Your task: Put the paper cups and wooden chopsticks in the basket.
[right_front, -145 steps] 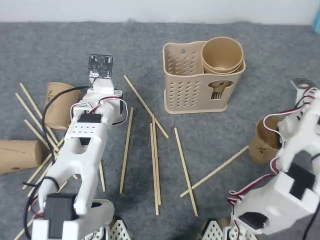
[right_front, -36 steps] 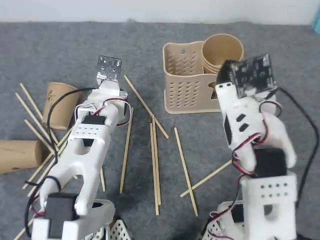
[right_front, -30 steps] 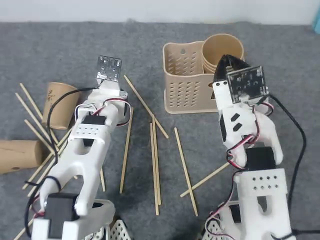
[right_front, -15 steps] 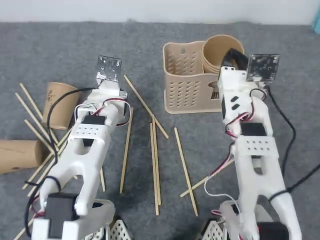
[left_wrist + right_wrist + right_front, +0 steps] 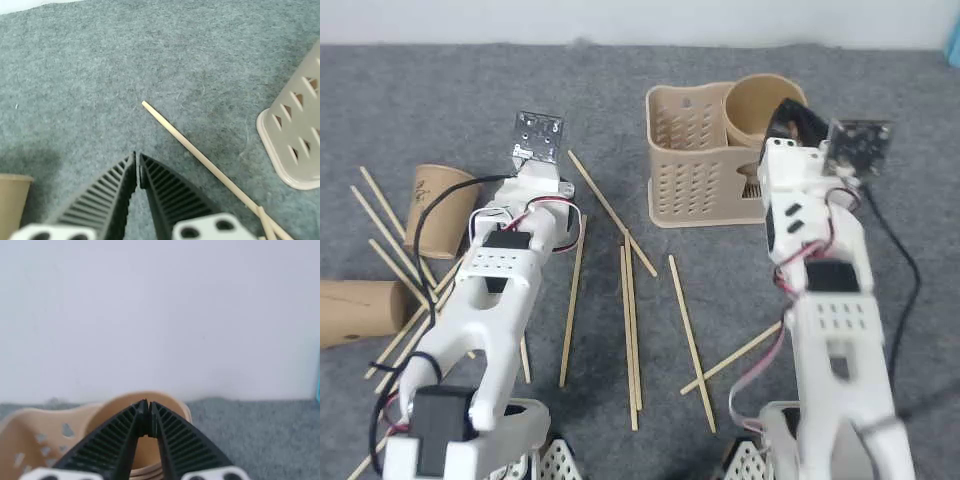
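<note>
On the far left of the grey felt-covered table [image 5: 880,100], a brown paper cup lying on its side [image 5: 355,312] and a second brown paper cup [image 5: 438,208] near it sat among scattered pale wooden chopsticks [image 5: 382,228]. Both were in the same places as nearly five seconds before. The left arm had shifted only slightly. Its left pincer [image 5: 137,160] was closed on nothing, low over bare table just beside the tip of one long chopstick [image 5: 200,160]. The centre chopsticks [image 5: 630,330] lay where they had been.

To their right stood the beige perforated plastic basket [image 5: 690,170], with a stack of paper cups [image 5: 752,105] in its right-hand compartment.

The big change was on the right. Nearly five seconds earlier the right arm was at the table's right edge against a paper cup. That cup was gone from there, and the arm had swung across to the basket. The right pincer [image 5: 148,412] was fully closed and empty, poised just above the rim of the stack.

Judging from this, that cup had probably joined the stack. That left the two cups on the left and all the chopsticks to be collected.
</note>
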Controlling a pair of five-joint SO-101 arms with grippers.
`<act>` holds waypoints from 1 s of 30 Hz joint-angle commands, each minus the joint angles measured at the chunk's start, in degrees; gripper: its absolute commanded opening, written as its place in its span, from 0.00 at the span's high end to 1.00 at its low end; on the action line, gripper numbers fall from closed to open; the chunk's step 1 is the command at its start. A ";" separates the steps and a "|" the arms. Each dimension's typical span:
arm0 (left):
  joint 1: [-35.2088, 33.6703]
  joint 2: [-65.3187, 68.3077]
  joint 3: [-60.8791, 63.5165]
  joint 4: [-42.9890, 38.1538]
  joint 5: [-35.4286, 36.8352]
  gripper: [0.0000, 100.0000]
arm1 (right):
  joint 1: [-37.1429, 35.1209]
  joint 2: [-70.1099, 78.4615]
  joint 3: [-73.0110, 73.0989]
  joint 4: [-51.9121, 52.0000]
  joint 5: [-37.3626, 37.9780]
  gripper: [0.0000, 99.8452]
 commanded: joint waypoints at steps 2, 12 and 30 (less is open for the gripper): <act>0.26 -0.26 -0.13 -1.41 -0.44 0.99 | 0.57 -25.80 -0.62 23.25 -0.26 0.99; -0.44 -0.79 -0.57 -1.14 0.09 0.99 | 3.03 -39.69 15.47 56.48 19.16 0.99; -25.05 0.00 -32.04 29.63 5.45 0.99 | 6.55 -48.48 38.42 51.47 20.66 0.99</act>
